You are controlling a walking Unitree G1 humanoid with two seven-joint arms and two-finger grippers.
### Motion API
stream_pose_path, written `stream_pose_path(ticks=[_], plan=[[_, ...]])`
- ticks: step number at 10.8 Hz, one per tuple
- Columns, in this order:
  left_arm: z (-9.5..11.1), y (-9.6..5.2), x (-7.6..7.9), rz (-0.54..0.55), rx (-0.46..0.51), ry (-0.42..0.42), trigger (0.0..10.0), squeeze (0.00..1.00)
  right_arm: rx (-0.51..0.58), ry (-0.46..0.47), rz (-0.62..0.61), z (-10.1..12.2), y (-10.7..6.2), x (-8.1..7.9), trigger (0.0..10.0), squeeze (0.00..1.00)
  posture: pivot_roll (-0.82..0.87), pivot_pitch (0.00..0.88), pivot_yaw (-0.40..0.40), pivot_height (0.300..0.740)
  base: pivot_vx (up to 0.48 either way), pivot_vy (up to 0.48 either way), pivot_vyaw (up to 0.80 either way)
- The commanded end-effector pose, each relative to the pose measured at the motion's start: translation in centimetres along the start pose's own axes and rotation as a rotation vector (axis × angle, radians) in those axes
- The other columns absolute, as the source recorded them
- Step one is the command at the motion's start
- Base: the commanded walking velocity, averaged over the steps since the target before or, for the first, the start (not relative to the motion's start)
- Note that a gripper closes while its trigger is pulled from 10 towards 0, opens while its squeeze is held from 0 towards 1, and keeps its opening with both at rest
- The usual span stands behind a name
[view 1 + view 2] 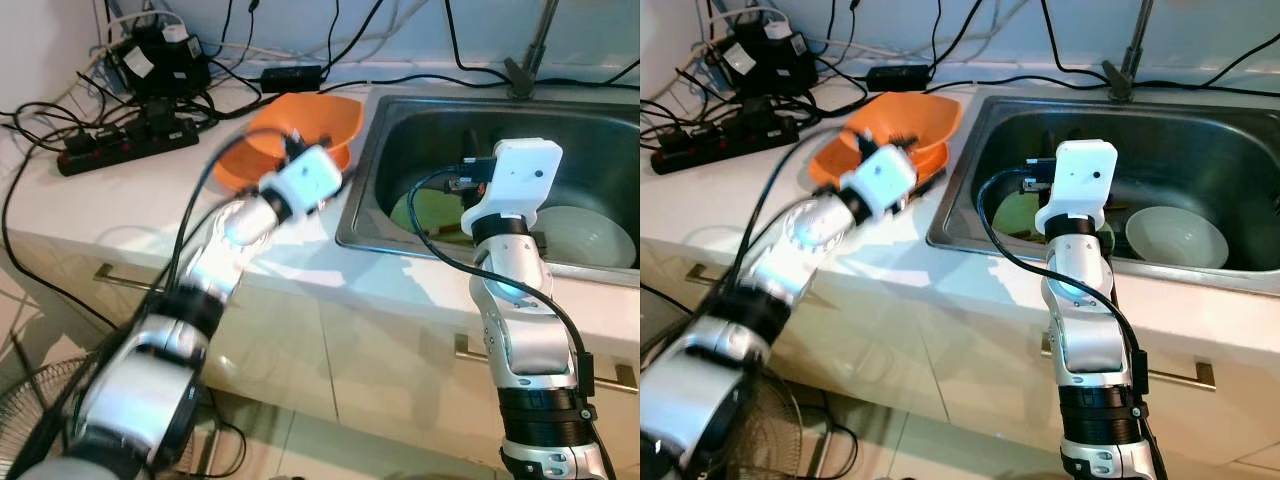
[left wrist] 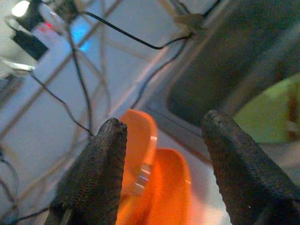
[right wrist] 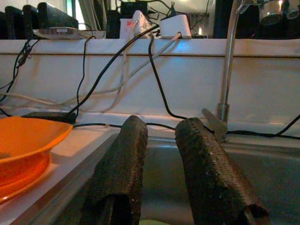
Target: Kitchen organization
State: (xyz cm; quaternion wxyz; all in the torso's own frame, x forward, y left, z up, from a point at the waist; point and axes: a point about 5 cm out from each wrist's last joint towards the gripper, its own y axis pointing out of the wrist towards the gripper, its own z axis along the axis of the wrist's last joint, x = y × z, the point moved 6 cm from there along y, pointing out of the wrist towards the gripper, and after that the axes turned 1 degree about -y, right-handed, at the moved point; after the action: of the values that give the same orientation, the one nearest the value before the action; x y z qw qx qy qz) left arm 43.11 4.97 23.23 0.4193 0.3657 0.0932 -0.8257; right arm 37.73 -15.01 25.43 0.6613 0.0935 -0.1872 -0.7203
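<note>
Left wrist view: parted fingers above unlabelled orange bowls.

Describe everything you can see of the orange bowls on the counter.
The orange bowls are two, nested one inside the other, and look like glossy plastic. They sit upright on the pale counter beside the sink's left rim, with black cables behind them. The upper bowl sits tilted in the lower one. The left gripper hovers open at their near edge; contact cannot be told. What they hold cannot be made out.
</note>
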Motion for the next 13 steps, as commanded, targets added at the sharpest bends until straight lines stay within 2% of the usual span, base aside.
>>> stream_pose_path(ticks=[1, 4, 5, 9, 10, 11, 12, 13], plan=[[0.0, 0.2, -0.1, 0.002, -0.006, 0.022, 10.0, 0.0, 0.015, 0.008, -0.003, 0.3, 0.0, -0.1, 10.0, 0.0, -0.04, 0.044, 0.139, 0.74, 0.0, 0.0, 0.0], [-0.3, 1.4, -1.1, 0.051, -0.065, 0.03, 10.0, 0.0, 0.013, 0.007, -0.004, 0.2, 0.0, -0.1, 10.0, 0.0, -0.04, 0.046, 0.144, 0.74, 0.0, 0.0, 0.0], [-1.0, 1.7, -0.6, 0.035, -0.121, 0.061, 10.0, 0.0, 0.013, 0.008, -0.004, 0.2, -0.1, -0.1, 10.0, 0.0, -0.05, 0.052, 0.147, 0.74, 0.0, 0.0, 0.0], [-2.6, 1.7, 0.2, 0.036, -0.21, 0.093, 10.0, 0.0, 0.006, -0.001, -0.021, 0.2, -0.6, 0.4, 10.0, 0.0, -0.06, 0.086, 0.15, 0.74, 0.0, 0.0, 0.0], [-3.2, 1.5, -0.2, 0.064, -0.239, 0.104, 9.2, 0.0, 0.0, -0.001, -0.022, 0.1, -0.9, 0.4, 10.0, 0.0, -0.05, 0.097, 0.146, 0.74, 0.0, 0.0, 0.0], [-3.5, 1.3, -0.6, 0.084, -0.258, 0.113, 7.4, 0.0, -0.005, 0.001, -0.021, 0.0, -1.0, 0.4, 10.0, 0.0, -0.05, 0.102, 0.144, 0.74, 0.0, 0.0, 0.0], [-3.8, 1.1, -1.1, 0.108, -0.272, 0.123, 4.2, 0.0, -0.009, 0.004, -0.018, -0.1, -1.1, 0.3, 10.0, 0.0, -0.05, 0.108, 0.142, 0.74, 0.0, 0.0, 0.0], [-3.9, 1.0, -1.5, 0.123, -0.28, 0.127, 3.3, 0.0, -0.015, 0.008, -0.015, -0.2, -1.2, 0.2, 10.0, 0.0, -0.04, 0.114, 0.141, 0.74, 0.0, 0.0, 0.0]])
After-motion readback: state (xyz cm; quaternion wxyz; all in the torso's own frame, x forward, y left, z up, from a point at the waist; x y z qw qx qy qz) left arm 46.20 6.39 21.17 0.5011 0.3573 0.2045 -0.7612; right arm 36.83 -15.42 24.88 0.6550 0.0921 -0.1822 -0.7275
